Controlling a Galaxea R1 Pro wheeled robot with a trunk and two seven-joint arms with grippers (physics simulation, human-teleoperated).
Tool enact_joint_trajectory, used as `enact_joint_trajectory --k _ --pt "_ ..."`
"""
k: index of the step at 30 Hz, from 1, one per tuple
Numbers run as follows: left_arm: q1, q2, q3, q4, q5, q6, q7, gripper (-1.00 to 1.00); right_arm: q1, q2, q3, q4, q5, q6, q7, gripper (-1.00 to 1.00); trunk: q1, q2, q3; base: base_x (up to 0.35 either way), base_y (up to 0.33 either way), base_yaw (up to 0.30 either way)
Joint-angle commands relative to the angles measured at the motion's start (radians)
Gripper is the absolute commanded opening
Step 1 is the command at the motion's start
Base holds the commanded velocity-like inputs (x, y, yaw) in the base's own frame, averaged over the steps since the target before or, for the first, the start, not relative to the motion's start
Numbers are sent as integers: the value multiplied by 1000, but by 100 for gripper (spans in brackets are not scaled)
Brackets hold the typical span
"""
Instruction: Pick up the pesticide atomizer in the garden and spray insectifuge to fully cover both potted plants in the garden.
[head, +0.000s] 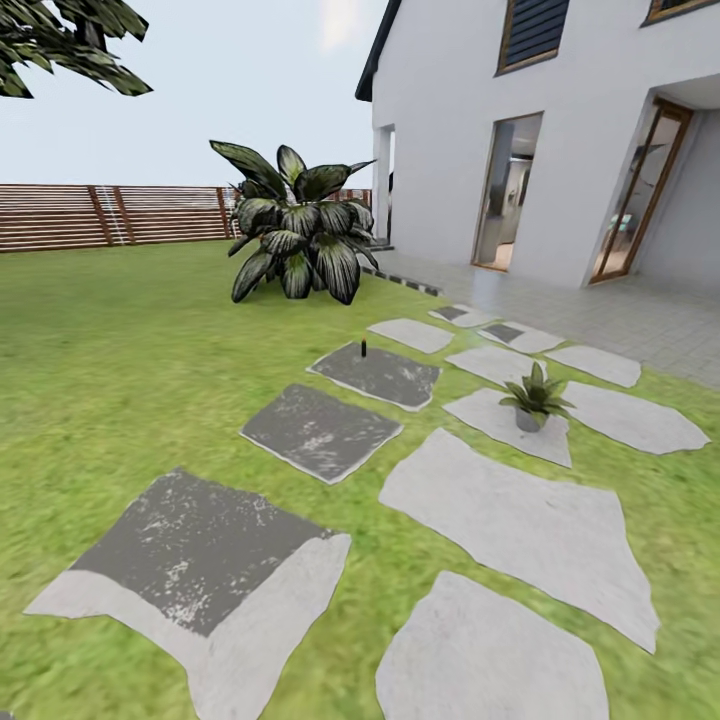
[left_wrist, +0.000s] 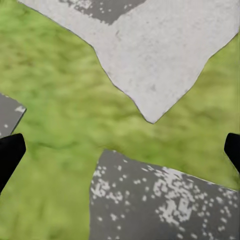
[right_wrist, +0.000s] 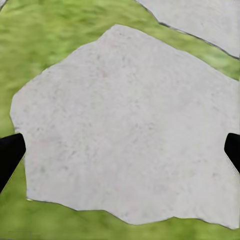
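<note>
In the head view, the pesticide atomizer (head: 363, 348) is a tiny dark upright shape on a dark grey slab (head: 378, 373) far ahead in the garden. One potted plant (head: 535, 400), a low light-green rosette in a small grey pot, stands on a pale slab to the right of it. In the left wrist view my left gripper (left_wrist: 120, 152) is open, its black fingertips (left_wrist: 10, 150) wide apart above grass and slab corners. The right gripper (right_wrist: 120, 152) is open too, hanging over a pale stone slab (right_wrist: 125, 125) with nothing between its fingers.
Grey stone slabs (head: 510, 520) run across the green lawn (head: 120, 380) toward a paved terrace (head: 600, 310) beside the white house (head: 470, 130). A big dark striped-leaf bush (head: 298, 235) stands behind the slabs. A brown slatted fence (head: 110, 215) closes the far side.
</note>
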Motion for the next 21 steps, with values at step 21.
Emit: enact_joint_trajectory --k 21 --pt "-1 0 1 0 4 -3 -1 100 -1 1 -4 1 9 -3 0 100 0 0 -1 339 0 0"
